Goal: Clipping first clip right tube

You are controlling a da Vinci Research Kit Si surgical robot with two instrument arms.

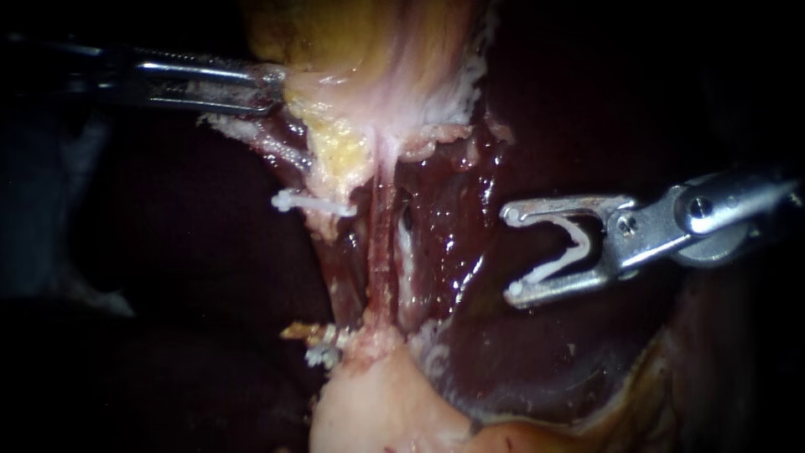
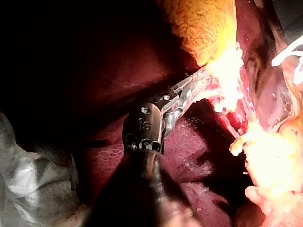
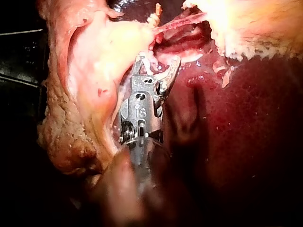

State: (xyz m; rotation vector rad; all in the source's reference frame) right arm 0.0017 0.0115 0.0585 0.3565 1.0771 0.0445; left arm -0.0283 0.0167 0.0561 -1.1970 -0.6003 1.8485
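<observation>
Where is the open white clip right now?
In the endoscope view, the clip sits loaded in the tip of the right instrument, to the right of the right tube and clear of it, over the liver.

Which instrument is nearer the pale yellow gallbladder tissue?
Left. The left instrument grips the pale yellow gallbladder tissue; the right instrument, carrying an open white clip, hangs apart, lower right.

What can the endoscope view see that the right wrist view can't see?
Only the endoscope view shows the left instrument, its jaws shut on the gallbladder edge. Only the right wrist view shows the bumpy tan tissue flap beside the right instrument. Both show that instrument's jaws holding a white clip, the thin tube ahead, and the dark liver.
</observation>
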